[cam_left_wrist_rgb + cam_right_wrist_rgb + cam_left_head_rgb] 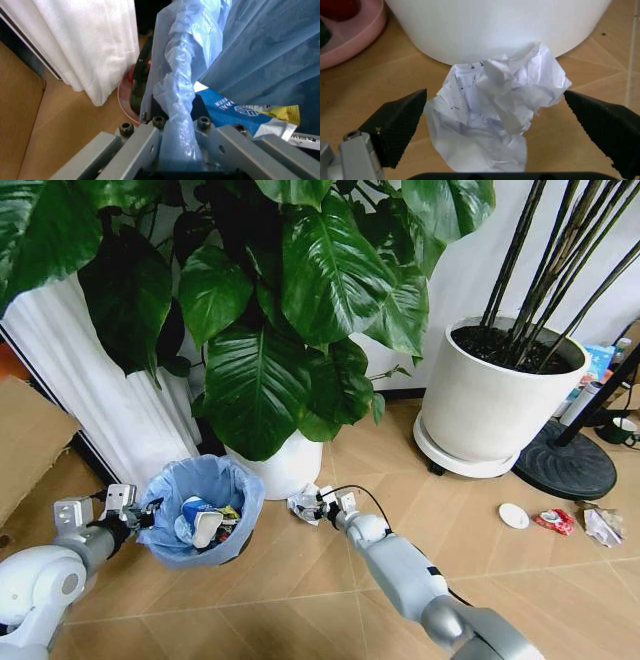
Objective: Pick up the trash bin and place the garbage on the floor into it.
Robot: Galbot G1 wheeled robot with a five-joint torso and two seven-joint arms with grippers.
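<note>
The wooden floor (300, 580) carries 2 white plant pots (495, 395), the trash bin (200, 510), crumpled white paper (495, 112) beside the nearer pot — and, well apart, a white lid (513, 516), a red wrapper (555, 521) and another white scrap (602, 527).

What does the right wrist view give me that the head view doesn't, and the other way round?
Right wrist alone: the right claw open, its pads either side of the crumpled paper, not touching, and a pink dish.

Head alone: the left claw on the rim of the trash bin, plus a white lid, a red wrapper and more paper on the floor.

Both: the paper against the white plant pot.
</note>
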